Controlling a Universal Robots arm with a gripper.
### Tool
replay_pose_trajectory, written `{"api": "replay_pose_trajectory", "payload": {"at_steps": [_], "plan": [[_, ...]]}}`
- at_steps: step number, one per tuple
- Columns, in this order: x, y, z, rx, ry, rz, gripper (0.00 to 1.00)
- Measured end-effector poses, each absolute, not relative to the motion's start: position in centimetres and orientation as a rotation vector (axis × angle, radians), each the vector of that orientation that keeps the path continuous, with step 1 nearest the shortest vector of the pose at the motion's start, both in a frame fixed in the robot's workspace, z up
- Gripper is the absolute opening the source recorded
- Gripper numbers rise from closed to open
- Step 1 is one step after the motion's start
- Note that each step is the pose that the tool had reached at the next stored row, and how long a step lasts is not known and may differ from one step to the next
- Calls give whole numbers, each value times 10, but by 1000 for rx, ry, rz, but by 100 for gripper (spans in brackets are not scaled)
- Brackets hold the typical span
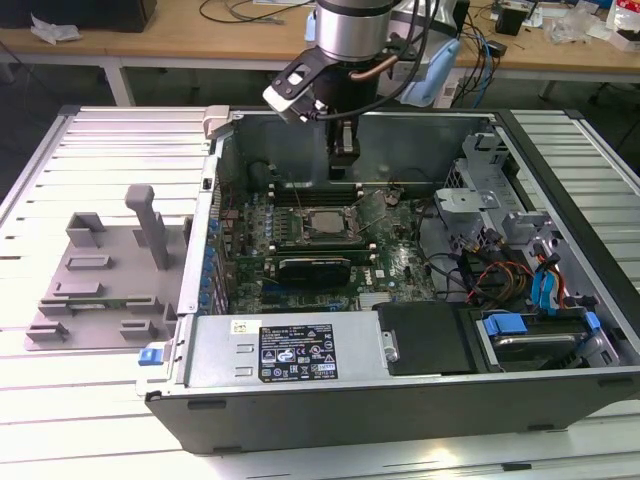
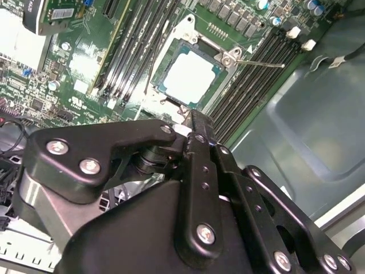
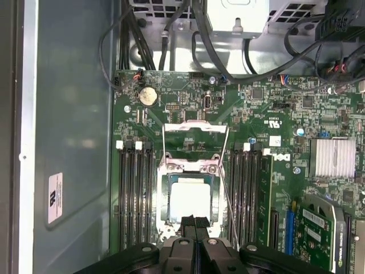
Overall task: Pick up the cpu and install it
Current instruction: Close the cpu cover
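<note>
Silver table (image 1: 90,140) slats held an open computer case (image 1: 420,400), laid flat so the green board (image 3: 274,114) faced up. The cpu (image 3: 190,201) lay flat inside its socket (image 3: 163,191). The metal cover (image 3: 195,134) stood flipped back, so the chip was bare. The gripper (image 3: 194,220) hung well above the socket, jaws pressed together, holding nothing.

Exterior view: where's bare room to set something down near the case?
Bare table lies beyond the tray, on the exterior view's left of the case, and in front of the tray. A narrow strip runs along the case's other side. Inside the case it is crowded: motherboard, cables, drives.
</note>
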State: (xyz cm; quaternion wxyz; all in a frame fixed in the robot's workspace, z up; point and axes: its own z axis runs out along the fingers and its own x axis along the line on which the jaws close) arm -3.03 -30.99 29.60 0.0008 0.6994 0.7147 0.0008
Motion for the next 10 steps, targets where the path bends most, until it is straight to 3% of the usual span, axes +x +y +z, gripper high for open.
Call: {"api": "replay_pose_trajectory", "payload": {"at_steps": [10], "plan": [[-14,-310,296,2196,2244,2,11]]}}
